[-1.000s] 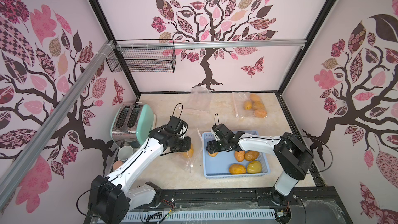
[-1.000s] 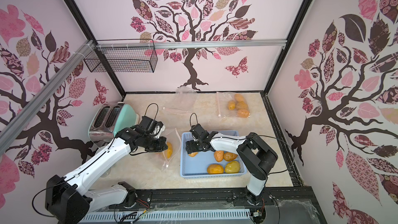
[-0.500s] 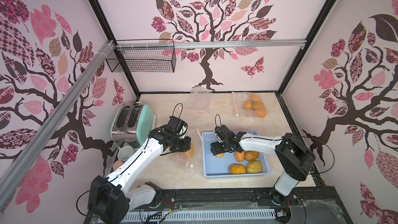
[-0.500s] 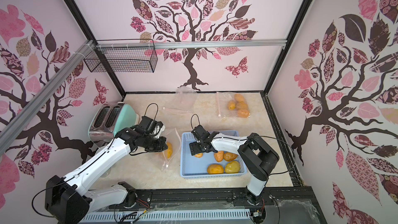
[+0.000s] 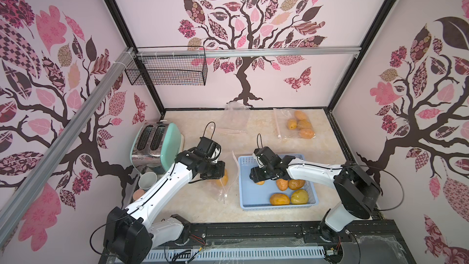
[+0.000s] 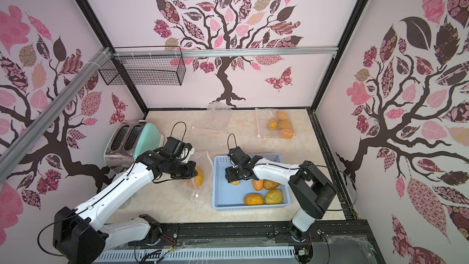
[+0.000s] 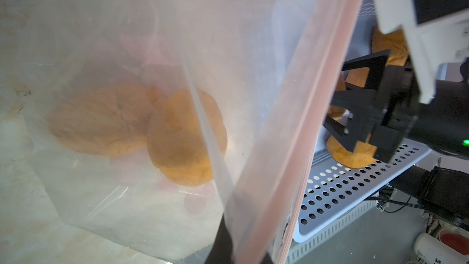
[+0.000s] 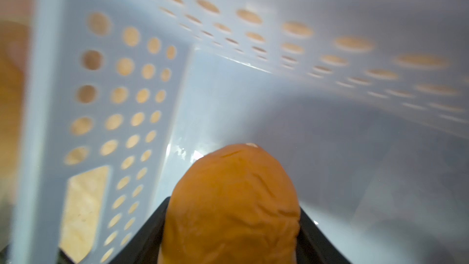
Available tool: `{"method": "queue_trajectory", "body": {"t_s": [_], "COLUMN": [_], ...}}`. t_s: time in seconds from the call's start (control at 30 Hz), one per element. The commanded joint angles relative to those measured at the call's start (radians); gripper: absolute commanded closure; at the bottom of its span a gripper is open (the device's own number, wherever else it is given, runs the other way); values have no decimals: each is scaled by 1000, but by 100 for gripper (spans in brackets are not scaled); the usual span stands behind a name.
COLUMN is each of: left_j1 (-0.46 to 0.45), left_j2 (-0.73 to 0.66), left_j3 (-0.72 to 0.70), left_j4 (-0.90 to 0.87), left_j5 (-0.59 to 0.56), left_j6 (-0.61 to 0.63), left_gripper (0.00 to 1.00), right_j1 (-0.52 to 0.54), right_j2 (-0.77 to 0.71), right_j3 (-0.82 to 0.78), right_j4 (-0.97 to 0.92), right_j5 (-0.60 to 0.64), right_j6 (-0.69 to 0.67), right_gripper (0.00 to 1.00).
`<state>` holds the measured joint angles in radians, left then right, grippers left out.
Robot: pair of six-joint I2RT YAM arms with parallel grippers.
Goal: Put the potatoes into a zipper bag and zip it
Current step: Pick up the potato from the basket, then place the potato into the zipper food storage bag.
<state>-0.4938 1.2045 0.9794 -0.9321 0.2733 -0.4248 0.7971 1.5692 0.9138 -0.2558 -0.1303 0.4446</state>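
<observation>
My left gripper [image 5: 220,171] is shut on the rim of a clear zipper bag [image 5: 230,173] with a pink zip strip [image 7: 317,97], holding it up beside the blue basket [image 5: 253,196]. Two orange-brown potatoes [image 7: 101,120] lie inside the bag. My right gripper [image 5: 257,177] is down in the basket's left half. Its black fingers [image 8: 152,227] press both sides of a wrinkled potato [image 8: 231,204]. Three more orange potatoes [image 5: 281,184] and a yellow-green one [image 5: 299,196] lie in the basket, also in a top view [image 6: 272,196].
A second zipper bag with several potatoes [image 5: 299,125] lies at the back right, and a flat clear bag [image 5: 236,118] at the back middle. A mint toaster [image 5: 157,146], cups [image 5: 148,180] and a peach fruit [image 5: 138,194] stand at the left. A wire basket [image 5: 167,72] hangs on the wall.
The right gripper has shifted a little to the right inside the basket and its jaws have narrowed onto a potato. The left arm and the bag have stayed still.
</observation>
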Motion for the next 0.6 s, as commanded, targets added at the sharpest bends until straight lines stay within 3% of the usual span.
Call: {"method": "queue_trajectory", "body": {"t_s": [0.0, 0.2, 0.57], "left_j1": [-2, -3, -2], "left_j2": [-20, -36, -56], "left_j3": [-30, -35, -34], "left_j4": [3, 18, 26], "left_j5": [-2, 25, 33], "left_j6": [6, 9, 3], "left_gripper": [100, 100, 100], "right_j1": [3, 16, 65], "right_j2": [-143, -236, -258], "right_j3": [-14, -23, 15], "right_j4": [57, 198, 289], "right_j5": [-67, -227, -268], "right_j6": [28, 140, 270], "right_gripper": [45, 49, 49]}}
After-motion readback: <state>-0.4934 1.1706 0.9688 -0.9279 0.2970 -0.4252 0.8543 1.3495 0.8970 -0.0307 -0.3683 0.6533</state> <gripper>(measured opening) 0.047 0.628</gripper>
